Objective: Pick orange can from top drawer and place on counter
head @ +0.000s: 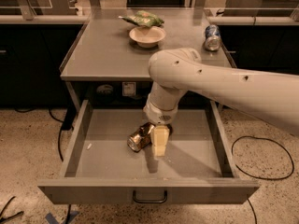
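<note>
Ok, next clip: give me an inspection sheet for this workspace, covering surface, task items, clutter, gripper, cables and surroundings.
Surface: counter, grey matte top, items toward its back.
Job's things: orange can lies on its side on the floor of the top drawer, which is pulled open; not yet on the counter.
Clutter: bowl with a green packet at its back edge; blue can at back right.
Gripper: gripper down inside the drawer, right beside the orange can.
Cables: black cable looped on the floor at right; another cable at left.
Surroundings: speckled floor, dark side counters.
</note>
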You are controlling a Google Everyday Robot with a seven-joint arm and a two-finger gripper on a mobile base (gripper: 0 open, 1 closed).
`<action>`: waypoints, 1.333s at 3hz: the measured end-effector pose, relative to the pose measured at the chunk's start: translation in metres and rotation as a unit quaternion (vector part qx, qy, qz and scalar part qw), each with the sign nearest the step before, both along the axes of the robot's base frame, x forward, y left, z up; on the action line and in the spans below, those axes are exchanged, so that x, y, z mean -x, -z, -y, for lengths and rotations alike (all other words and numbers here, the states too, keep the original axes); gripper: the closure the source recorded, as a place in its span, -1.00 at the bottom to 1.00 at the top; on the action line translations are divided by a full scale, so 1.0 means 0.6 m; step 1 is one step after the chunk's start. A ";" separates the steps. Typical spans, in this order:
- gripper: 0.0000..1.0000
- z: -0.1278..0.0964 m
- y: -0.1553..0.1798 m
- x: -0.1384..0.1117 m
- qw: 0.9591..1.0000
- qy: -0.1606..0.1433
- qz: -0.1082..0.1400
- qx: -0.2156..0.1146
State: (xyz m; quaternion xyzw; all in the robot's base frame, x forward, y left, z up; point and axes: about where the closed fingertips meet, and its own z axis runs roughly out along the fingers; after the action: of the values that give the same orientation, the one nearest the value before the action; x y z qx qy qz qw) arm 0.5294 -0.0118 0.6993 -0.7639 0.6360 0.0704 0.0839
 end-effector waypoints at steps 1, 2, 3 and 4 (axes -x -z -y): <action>-1.00 0.040 0.008 -0.016 1.000 0.011 -0.003 0.001; -1.00 0.050 0.030 -0.033 0.999 0.006 -0.018 -0.048; -1.00 0.047 0.055 -0.042 0.993 -0.011 -0.038 -0.107; -1.00 0.045 0.071 -0.046 0.987 -0.023 -0.052 -0.152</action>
State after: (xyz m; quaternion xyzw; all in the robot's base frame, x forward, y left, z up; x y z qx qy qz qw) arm 0.5572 -0.0390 0.6567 -0.7519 0.6037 0.2075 0.1645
